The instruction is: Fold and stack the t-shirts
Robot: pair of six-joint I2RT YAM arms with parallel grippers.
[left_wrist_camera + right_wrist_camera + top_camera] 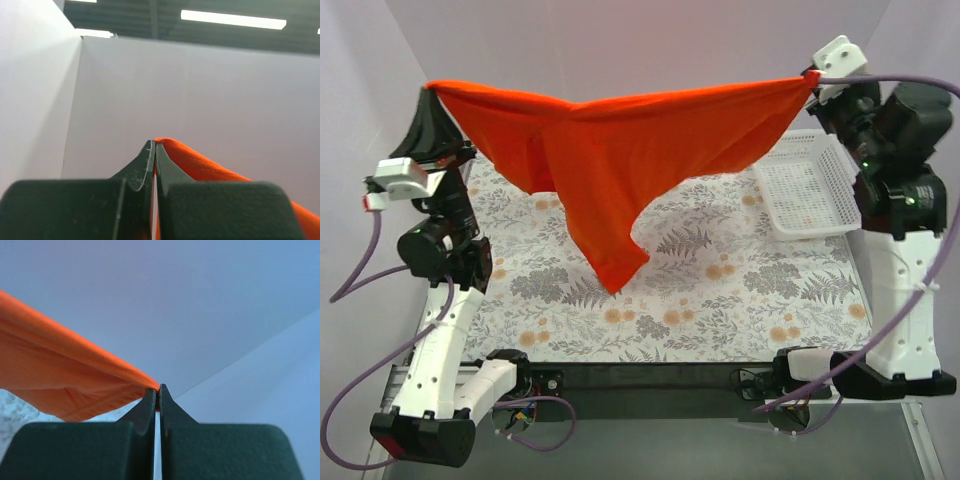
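Note:
One orange-red t-shirt (620, 150) hangs stretched in the air between my two grippers, high above the table. Its lowest part droops to a point over the middle of the table. My left gripper (432, 90) is shut on the shirt's left end, seen in the left wrist view (154, 146) with cloth (200, 165) pinched at the tips. My right gripper (810, 76) is shut on the right end, seen in the right wrist view (157, 390) with cloth (60, 370) trailing off to the left.
A white mesh basket (810, 188) stands at the right side of the table, below the right gripper. The floral tablecloth (720, 300) covers the table. White walls close in the back and both sides.

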